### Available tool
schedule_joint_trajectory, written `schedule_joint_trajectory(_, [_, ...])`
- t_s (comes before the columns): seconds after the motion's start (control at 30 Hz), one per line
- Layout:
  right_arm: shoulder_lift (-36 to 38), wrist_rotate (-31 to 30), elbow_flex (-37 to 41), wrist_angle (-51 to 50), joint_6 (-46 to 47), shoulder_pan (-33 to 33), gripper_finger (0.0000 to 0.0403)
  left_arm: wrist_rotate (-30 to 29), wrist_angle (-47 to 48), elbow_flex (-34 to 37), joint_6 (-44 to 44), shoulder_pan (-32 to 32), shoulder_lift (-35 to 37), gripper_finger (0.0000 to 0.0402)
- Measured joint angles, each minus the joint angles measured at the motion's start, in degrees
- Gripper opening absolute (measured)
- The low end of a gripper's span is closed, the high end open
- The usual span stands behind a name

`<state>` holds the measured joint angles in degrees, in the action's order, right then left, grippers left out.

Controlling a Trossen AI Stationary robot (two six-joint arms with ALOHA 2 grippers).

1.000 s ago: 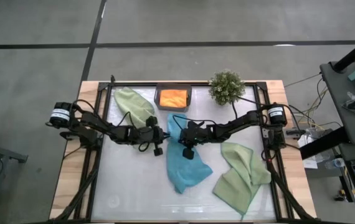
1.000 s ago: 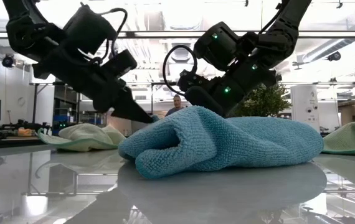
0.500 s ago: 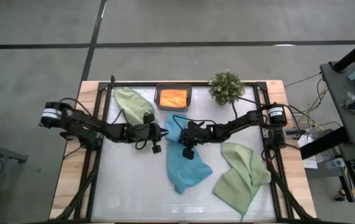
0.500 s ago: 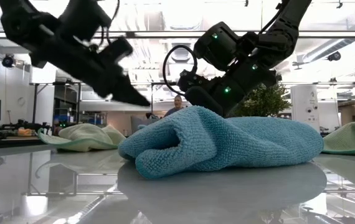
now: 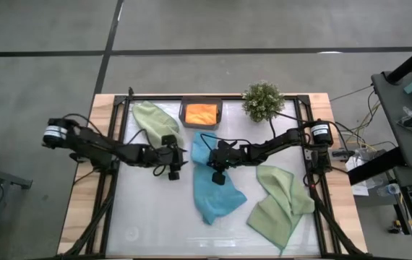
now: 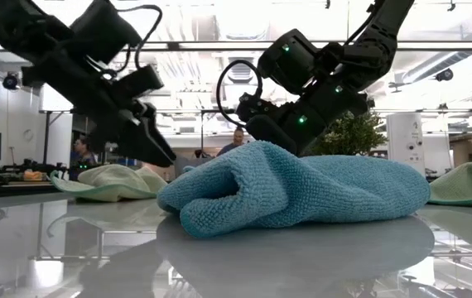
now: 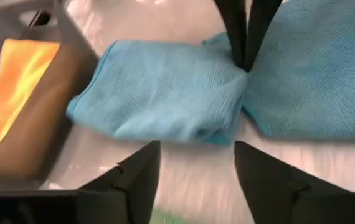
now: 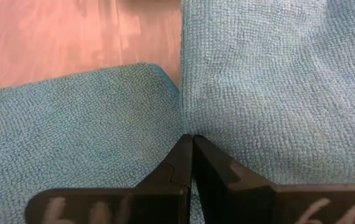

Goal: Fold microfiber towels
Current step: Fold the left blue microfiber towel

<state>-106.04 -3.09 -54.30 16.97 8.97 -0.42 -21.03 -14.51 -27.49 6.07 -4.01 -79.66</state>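
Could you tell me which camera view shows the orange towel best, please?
The high view: the orange towel lies whole in the tray, seen from straight above. The left wrist view shows it slantwise and blurred at the edge. The low and right wrist views show nothing of it.

Beside the plain teal-blue towel point(image 5: 215, 189) at mid-table lies a plain light sage green towel point(image 5: 278, 202); a second sage green towel point(image 5: 154, 123) lies beyond it, near a dark grey tray point(image 5: 201, 124) holding a plain orange towel point(image 5: 201, 113). The bushy plant point(image 5: 263, 100) next to the tray is green. Both arms are black.
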Motion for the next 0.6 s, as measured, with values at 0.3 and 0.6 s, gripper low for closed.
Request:
schedule_joint_trajectory(0.3, [0.0, 0.0, 0.0, 0.0, 0.0, -0.1, 0.0009, 0.4, -12.0, -1.5, 5.0, -0.1, -9.5, 0.0197])
schedule_joint_trajectory(0.6, [0.0, 0.0, 0.0, 0.0, 0.0, -0.1, 0.0009, 0.3, -11.9, -1.6, 1.8, 1.1, -9.8, 0.0042])
